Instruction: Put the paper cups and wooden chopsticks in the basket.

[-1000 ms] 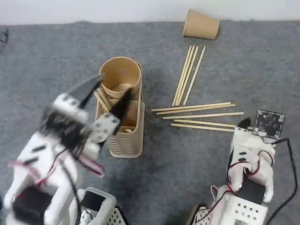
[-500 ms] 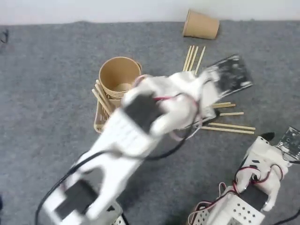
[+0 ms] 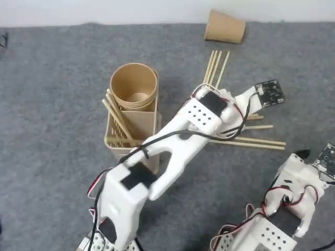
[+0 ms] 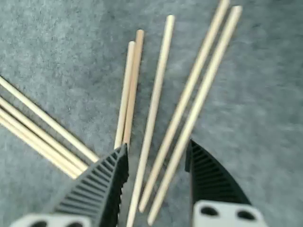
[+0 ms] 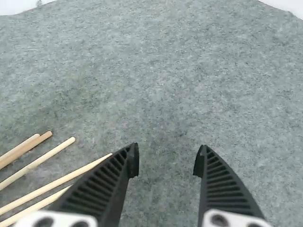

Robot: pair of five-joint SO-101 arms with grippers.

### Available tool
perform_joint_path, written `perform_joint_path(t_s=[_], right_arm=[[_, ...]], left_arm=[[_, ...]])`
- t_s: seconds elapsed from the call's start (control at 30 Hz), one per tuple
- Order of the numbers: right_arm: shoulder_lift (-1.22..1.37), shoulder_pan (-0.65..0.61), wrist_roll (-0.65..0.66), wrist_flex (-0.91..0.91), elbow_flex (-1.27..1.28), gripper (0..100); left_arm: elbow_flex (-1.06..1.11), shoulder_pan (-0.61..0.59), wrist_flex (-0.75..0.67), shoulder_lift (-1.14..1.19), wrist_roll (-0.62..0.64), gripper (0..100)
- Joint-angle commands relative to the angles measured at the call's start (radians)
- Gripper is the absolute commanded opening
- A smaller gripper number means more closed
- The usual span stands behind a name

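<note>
Paper cup [image 3: 224, 27] — one loose; cup stack [image 3: 134, 86] in basket [image 3: 156, 124].

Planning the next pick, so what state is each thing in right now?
Beige slotted plastic basket: upright, partly filled.
Stacked brown paper cups: upright in basket.
Single brown paper cup: on its side on grey felt mat.
Loose wooden chopsticks: flat on mat.
Left pincer: open, over loose chopsticks.
Right pincer: open, empty.

chopsticks [image 3: 261, 141]: middles hidden under left arm [image 3: 178, 144] | basket [image 3: 109, 133]: near corner covered by that arm
</note>
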Motion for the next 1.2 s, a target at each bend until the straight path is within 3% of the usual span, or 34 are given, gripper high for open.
perform_joint_path(t_s=[0.0, 0.2, 0.5, 0.97, 1.17], right_arm=[[-0.012, 0.015, -0.011, -0.012, -0.025, 20.1], [-0.012, -0.044, -0.009, -0.012, -0.023, 20.1], [-0.012, -0.071, -0.005, -0.010, -0.021, 20.1], [-0.012, -0.073, -0.005, -0.012, -0.015, 20.1], [-0.012, -0.082, -0.003, -0.012, -0.014, 20.1]], left_arm=[[-0.045, -0.029, -0.089, 0.049, -0.032, 19], [-0.082, -0.094, -0.164, 0.135, -0.035, 19], [-0.251, -0.135, -0.140, 0.324, -0.040, 19], [-0.745, -0.114, 0.431, 0.563, -0.120, 19], [-0.940, -0.098, 0.557, 0.677, -0.120, 19]])
